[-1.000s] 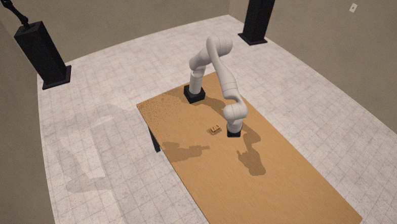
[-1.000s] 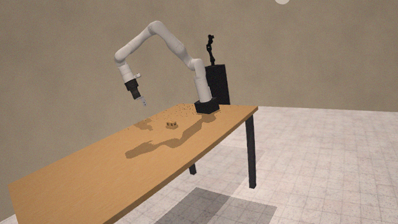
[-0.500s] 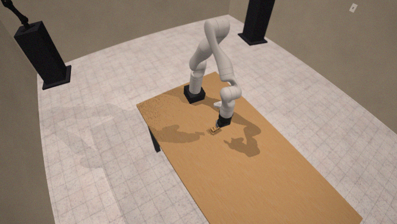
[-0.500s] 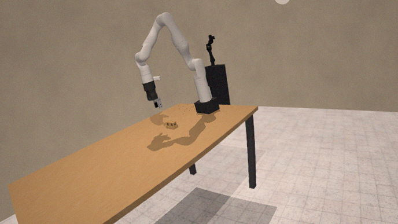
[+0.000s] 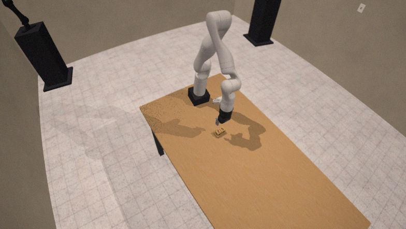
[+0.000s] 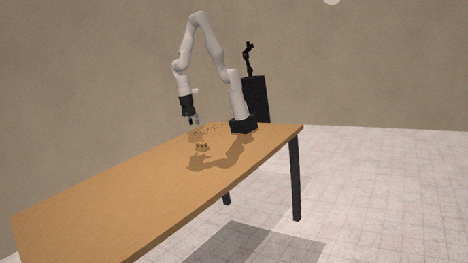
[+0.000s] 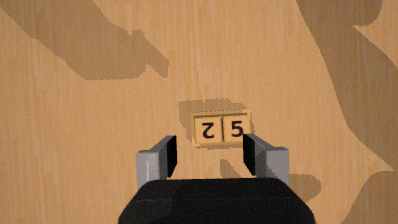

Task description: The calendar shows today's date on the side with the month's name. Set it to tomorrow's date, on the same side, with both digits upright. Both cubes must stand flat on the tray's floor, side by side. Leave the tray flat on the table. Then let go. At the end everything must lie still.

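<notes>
A small wooden calendar tray [image 7: 221,129] lies flat on the table and holds two wooden cubes side by side. In the wrist view their top faces show a 2 [image 7: 207,129] on the left and a 5 [image 7: 236,128] on the right, the 2 turned upside down. The side with the month's name is not readable in any view. The tray also shows in the top view [image 5: 219,132] and the exterior view [image 6: 202,145]. My gripper [image 7: 209,148] is open and empty, high above the tray and pointing down; it also shows in the top view [image 5: 217,122] and the exterior view [image 6: 193,121].
The arm's black base [image 5: 198,96] stands on the table's far end, behind the tray. The long wooden table [image 5: 241,159] stretches toward the near side. Black pedestals [image 5: 42,56] stand on the floor away from the table.
</notes>
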`<act>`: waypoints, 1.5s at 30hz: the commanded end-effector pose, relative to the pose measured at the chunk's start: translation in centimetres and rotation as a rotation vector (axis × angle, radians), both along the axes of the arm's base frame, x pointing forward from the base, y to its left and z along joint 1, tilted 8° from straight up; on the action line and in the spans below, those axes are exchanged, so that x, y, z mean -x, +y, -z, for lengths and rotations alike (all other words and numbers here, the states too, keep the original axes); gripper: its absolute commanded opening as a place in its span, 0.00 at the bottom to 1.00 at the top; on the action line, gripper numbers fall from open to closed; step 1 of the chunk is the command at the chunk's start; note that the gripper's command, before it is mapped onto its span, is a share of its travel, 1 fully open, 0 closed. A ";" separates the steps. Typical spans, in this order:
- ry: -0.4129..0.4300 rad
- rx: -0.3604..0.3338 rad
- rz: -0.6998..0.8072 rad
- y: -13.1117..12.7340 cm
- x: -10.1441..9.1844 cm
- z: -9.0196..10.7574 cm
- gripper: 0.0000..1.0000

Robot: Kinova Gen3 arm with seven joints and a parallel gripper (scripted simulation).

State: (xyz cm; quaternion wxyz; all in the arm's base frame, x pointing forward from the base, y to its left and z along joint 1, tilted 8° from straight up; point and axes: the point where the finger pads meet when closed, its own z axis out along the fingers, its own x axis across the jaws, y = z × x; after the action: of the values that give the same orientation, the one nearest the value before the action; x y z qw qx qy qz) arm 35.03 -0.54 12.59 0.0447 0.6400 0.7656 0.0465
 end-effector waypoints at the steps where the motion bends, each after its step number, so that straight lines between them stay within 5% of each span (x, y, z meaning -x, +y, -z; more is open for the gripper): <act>1: -0.018 0.006 -0.031 0.1 0.2 -0.2 1.00; 26: -0.015 0.003 -0.010 0.2 0.3 0.0 1.00; 38: -0.002 -0.039 0.229 0.6 0.7 1.0 1.00; 45: 0.010 -0.085 0.528 1.0 0.8 2.0 1.00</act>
State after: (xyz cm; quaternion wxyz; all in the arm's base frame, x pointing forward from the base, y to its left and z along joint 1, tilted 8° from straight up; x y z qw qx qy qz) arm 34.25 0.11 11.09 0.0290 0.7933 0.6050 0.0612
